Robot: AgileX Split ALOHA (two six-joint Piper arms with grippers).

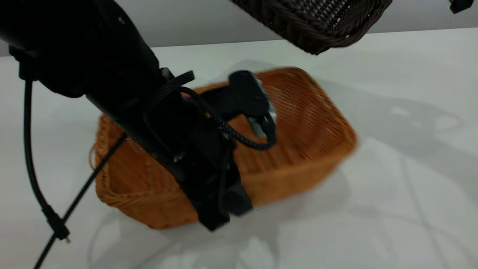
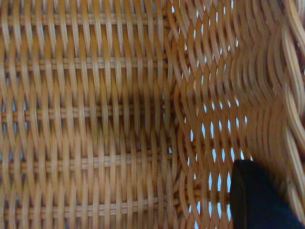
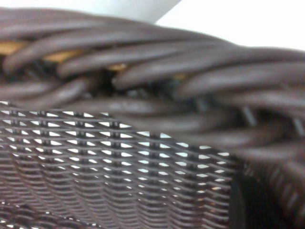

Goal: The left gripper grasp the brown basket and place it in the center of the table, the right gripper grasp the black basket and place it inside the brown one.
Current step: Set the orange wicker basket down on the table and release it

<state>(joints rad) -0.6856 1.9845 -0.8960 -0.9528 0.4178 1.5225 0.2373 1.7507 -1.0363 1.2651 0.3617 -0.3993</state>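
The brown basket [image 1: 306, 123] is at the middle of the white table [image 1: 410, 194], its edges blurred. My left gripper [image 1: 220, 213] straddles its near long wall and is shut on it. In the left wrist view one dark finger [image 2: 257, 200] lies against the inside of the woven wall [image 2: 95, 114]. The black basket [image 1: 317, 22] hangs tilted in the air above and behind the brown one, cut off by the top edge. In the right wrist view its braided rim [image 3: 157, 81] fills the picture, with one dark finger [image 3: 240, 200] inside the wall. The right gripper grips that wall.
The left arm's black cables [image 1: 33, 168] hang down to the table at the left. A small black part [image 1: 461, 5] shows at the top right corner. Bare white tabletop lies to the right and front of the brown basket.
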